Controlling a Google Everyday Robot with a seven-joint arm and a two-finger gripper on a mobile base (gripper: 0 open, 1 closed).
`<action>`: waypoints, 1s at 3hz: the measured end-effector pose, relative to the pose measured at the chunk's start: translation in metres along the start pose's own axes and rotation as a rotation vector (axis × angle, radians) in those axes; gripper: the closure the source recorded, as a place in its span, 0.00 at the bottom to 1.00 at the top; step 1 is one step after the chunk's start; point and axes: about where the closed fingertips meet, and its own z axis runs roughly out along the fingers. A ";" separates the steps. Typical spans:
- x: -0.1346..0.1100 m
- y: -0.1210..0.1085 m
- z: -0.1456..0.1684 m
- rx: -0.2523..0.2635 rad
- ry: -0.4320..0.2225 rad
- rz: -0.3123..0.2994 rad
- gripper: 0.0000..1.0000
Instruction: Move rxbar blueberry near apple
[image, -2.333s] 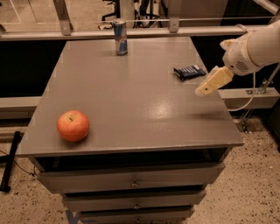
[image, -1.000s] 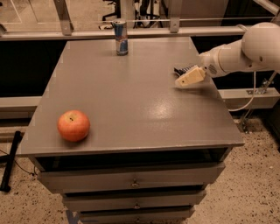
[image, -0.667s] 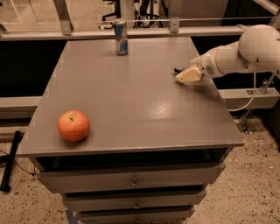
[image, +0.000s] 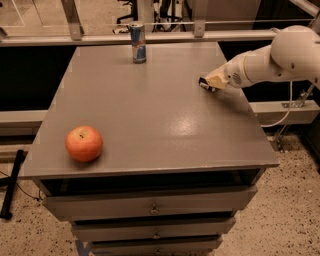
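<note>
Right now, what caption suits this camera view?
Gripper at the rxbar blueberry, far across the table from the apple.

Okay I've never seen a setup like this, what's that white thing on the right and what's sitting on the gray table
That is a robot arm; its gripper, the cream tip, is down at the rxbar blueberry, a dark snack bar near the right edge of the table. A single camera looks down on it from the front. An apple sits front left, and a drink can stands at the back. Whether the bar is gripped cannot be seen.
</note>
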 end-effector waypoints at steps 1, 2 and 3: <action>-0.006 0.013 -0.003 -0.033 -0.006 -0.013 1.00; -0.014 0.028 -0.008 -0.073 -0.015 -0.028 1.00; -0.029 0.047 -0.016 -0.127 -0.044 -0.047 1.00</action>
